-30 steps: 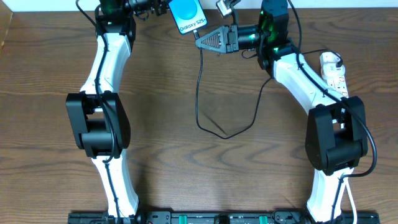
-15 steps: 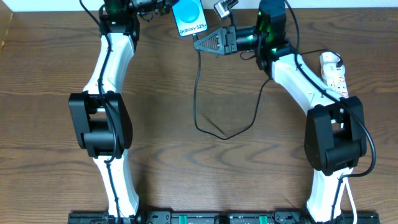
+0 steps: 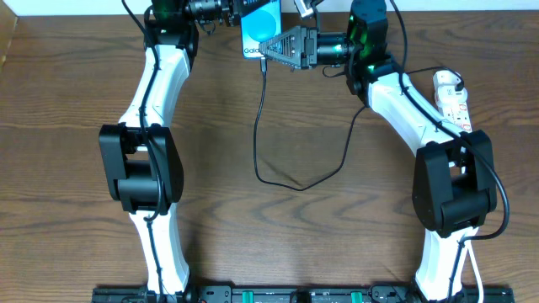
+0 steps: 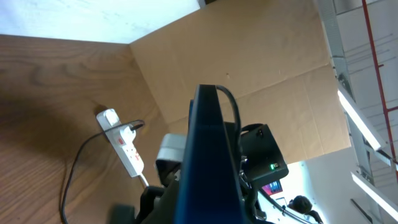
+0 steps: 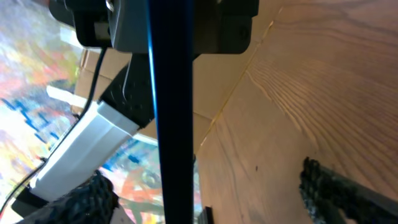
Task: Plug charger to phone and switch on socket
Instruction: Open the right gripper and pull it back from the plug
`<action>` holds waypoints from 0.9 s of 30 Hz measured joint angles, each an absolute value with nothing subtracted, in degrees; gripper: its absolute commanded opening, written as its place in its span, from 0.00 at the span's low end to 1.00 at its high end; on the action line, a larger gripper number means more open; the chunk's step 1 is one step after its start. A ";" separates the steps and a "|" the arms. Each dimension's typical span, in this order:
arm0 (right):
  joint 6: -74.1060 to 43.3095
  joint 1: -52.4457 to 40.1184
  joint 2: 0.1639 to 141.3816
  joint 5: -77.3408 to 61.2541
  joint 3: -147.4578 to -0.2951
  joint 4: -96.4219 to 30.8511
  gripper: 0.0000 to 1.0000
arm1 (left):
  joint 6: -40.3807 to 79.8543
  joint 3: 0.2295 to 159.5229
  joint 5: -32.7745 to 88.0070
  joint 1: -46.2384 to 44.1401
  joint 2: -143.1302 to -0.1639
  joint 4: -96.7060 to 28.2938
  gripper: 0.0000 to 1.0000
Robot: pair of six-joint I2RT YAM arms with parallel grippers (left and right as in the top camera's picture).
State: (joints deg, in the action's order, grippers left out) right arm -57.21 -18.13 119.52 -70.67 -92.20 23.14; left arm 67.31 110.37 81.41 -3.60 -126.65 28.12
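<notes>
Gripping a slim rectangular smartphone (image 3: 253, 29) at one end, the left gripper (image 3: 237, 10) holds it at the top centre of the overhead frame, above the far edge of the brown wood-grain table (image 3: 210, 168), with its fingers clamped on the handset. The screen glows bright blue with a darker circle in the middle. Dark lettering runs along its lower part, but only the opening letters "Gal" can be read before the right gripper (image 3: 274, 46) covers the rest.

That gripper reaches in from the right of the frame. In its own wrist view the two ridged black fingers stand wide apart at the lower corners and close on nothing, with the phone seen edge-on as a dark vertical bar with a thin blue line between them.

A long thin black cable (image 3: 256, 126) meets the phone's lower edge. From there it drops down the middle of the overhead frame, loops across the wood and climbs towards the right. Its other end reaches a white elongated power strip (image 3: 452, 94) that lies near the right edge of the frame, beside the right arm.

In the left wrist view the strip shows small red switch marks, and a dark plug sits in the outlet near its far end. Whether the switches are on cannot be told. A tan cardboard panel (image 4: 249, 56) stands behind the table there.
</notes>
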 measured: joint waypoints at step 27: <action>-38.09 -12.34 119.55 -37.17 -92.62 -39.66 0.96 | 70.32 110.37 83.18 1.61 -126.65 27.16 0.07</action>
State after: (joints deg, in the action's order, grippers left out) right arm -38.09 -12.34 119.55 -37.17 -92.62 -39.66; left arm 70.32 110.37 83.18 1.61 -126.65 27.16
